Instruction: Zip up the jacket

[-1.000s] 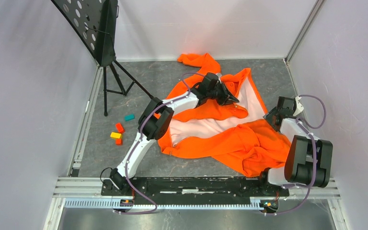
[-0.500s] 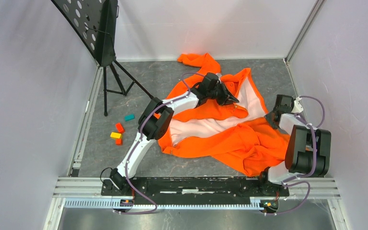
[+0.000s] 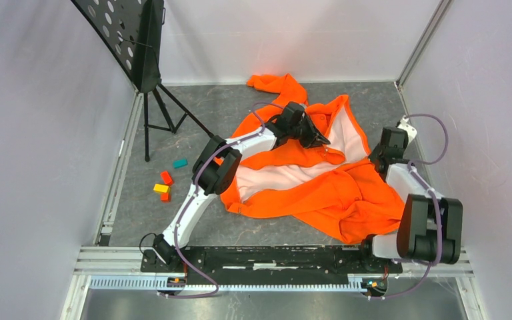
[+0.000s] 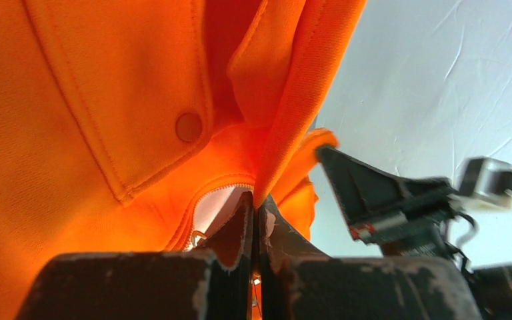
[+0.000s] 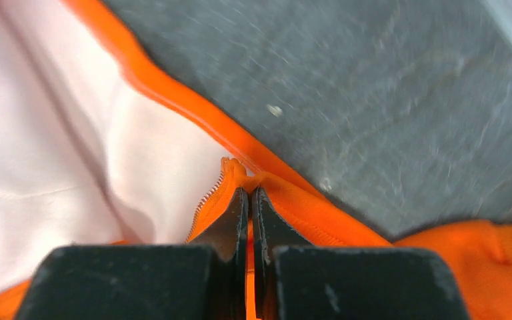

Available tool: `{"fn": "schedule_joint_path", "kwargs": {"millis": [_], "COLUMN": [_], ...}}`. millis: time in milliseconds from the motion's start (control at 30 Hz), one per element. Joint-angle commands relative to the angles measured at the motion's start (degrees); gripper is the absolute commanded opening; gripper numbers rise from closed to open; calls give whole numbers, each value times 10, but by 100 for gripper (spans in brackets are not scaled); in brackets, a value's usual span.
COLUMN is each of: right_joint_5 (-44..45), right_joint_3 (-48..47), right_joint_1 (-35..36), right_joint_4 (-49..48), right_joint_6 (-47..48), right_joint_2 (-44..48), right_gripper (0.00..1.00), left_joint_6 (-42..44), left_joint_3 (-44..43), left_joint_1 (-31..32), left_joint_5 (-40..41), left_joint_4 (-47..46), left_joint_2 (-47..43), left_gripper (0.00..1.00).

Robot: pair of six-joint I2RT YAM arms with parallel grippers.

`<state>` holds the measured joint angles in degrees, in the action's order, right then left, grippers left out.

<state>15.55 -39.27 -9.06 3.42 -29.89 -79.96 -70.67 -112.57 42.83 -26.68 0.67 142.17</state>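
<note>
Item: jacket (image 3: 320,193), bright orange, on the grey surface (image 3: 227,107) just ahead of my arm bases. The front is spread wide and the pale lining (image 3: 287,175) is exposed.

Progress: I judge zipping not begun, since the two front edges lie well apart.

Right gripper (image 5: 249,193): closed, pinching the front edge by the zipper teeth (image 5: 210,197).

Left gripper (image 4: 255,213): closed, farther back, pinching an orange fold beside a snap-fastened pocket flap (image 4: 189,125).

Containers: none. Pocket contents hidden. Loose coloured blocks (image 3: 165,185) lie apart, left.

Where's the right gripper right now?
In the top view, the right gripper sits at the right edge of the jacket, near the right wall, shut on its zipper hem.
</note>
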Motion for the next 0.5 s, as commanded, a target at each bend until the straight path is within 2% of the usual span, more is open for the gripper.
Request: {"fn": "schedule_joint_path", "kwargs": {"millis": [0,167,300,467], "right_joint_5": [6,-120,-301,-365], "right_joint_3": [-3,56,118,160], "right_joint_1": [29,35,42,63], "right_joint_4": [-69,-137,-214,-207], "right_joint_6": [152,258,294,312], "right_joint_2": [64,118,168,210], "right_gripper": [0,0,0,0], "left_joint_6": [16,3,0,8], "left_joint_3": [-26,-38,-60,-101], "left_joint_1": [0,0,-1,-1], "left_joint_5": [18,24,26,49], "left_joint_4": [28,57,85,157], "left_joint_2": [-22,-22,-18,-13], "left_gripper": [2,2,2,2]}}
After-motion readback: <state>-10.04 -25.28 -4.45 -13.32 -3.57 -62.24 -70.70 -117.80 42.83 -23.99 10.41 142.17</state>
